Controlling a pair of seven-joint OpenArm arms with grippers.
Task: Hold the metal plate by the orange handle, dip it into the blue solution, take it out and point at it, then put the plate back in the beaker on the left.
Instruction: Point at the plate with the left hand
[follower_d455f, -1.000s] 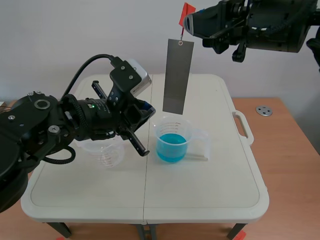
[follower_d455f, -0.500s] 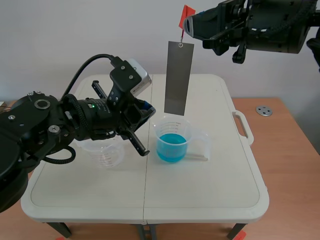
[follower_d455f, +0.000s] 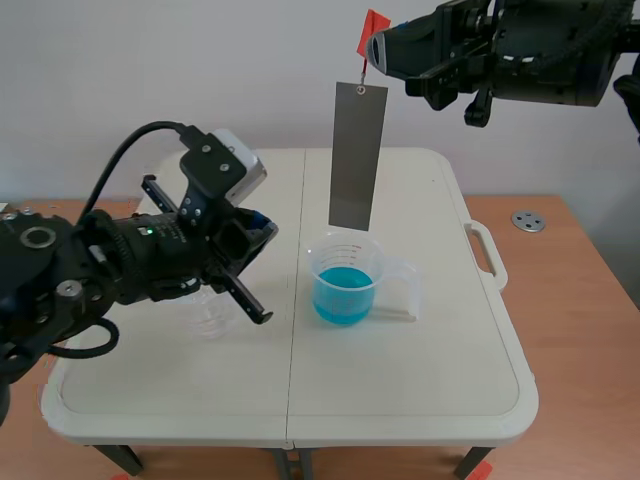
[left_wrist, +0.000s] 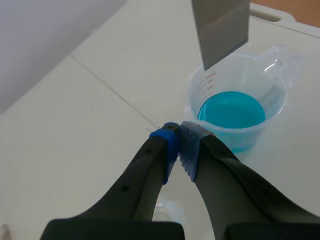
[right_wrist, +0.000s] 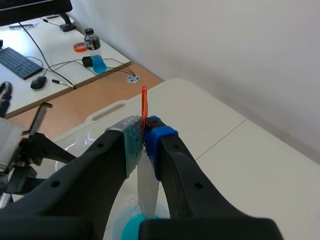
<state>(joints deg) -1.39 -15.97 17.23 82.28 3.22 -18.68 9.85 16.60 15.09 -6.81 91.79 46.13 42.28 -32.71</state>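
A long grey metal plate (follower_d455f: 357, 155) hangs straight down from an orange handle (follower_d455f: 373, 29), with my right gripper (follower_d455f: 374, 45) shut on the handle high above the table. The plate's lower end hovers just over the beaker of blue solution (follower_d455f: 345, 280). In the right wrist view the orange handle (right_wrist: 144, 107) is pinched between the pads, the plate (right_wrist: 147, 190) hanging below. My left gripper (follower_d455f: 262, 232) is shut on nothing, left of the blue beaker, above the empty clear beaker (follower_d455f: 210, 315). In the left wrist view the left gripper (left_wrist: 179, 135) points toward the blue solution (left_wrist: 231, 110) and the plate's end (left_wrist: 221, 30).
The white folding table (follower_d455f: 420, 390) has a handle slot at its right edge (follower_d455f: 490, 255). A round metal fitting (follower_d455f: 527, 221) lies on the wooden surface to the right. A white wall stands behind.
My left arm has drawn back to the left and slightly down, away from the blue beaker. The right gripper and hanging plate have stayed where they were.
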